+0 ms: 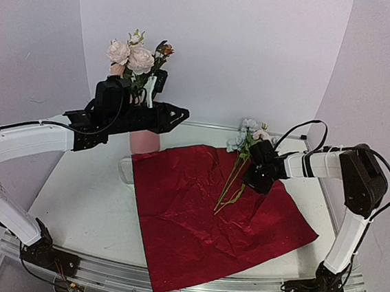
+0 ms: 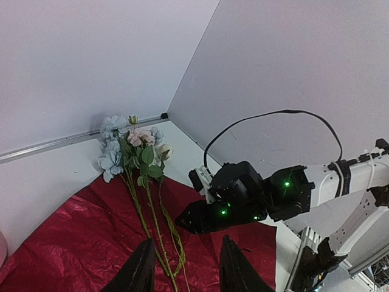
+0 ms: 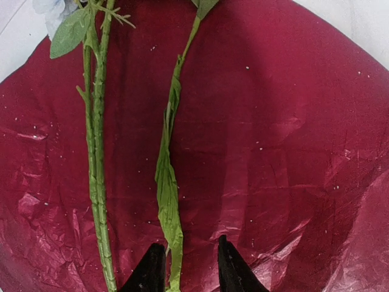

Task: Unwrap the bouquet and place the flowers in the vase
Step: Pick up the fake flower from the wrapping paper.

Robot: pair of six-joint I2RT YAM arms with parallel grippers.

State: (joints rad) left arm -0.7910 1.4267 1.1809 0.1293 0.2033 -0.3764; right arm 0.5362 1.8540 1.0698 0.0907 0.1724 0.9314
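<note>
**Worktop [image 1: 79,197] seen from above, with both wrist views.** The dark red wrapping paper [image 1: 208,223] lies spread flat across the middle, one corner reaching the near edge.

The vase [image 1: 145,142] stands upright toward the far edge, left of centre, just at the paper's far left corner. You will find it partly hidden by the left arm. Pale pink roses [image 1: 130,55] stand in it.

The left claw [image 1: 182,112] hovers raised just beside the vase, pointing right. In its wrist view the fingers [image 2: 141,267] are spread with nothing between them.

The loose flowers [image 1: 246,138] lie with their pale blue and pink blooms on bare worktop toward the far right corner. Their thin stems run back over the paper toward the near edge.

The right claw [image 1: 248,186] sits low over those stems. In your right wrist view its fingers [image 3: 152,271] stand partly spread astride one leafy stem [image 3: 169,182], which lies close to one finger, with a gap showing beside the other.
</note>
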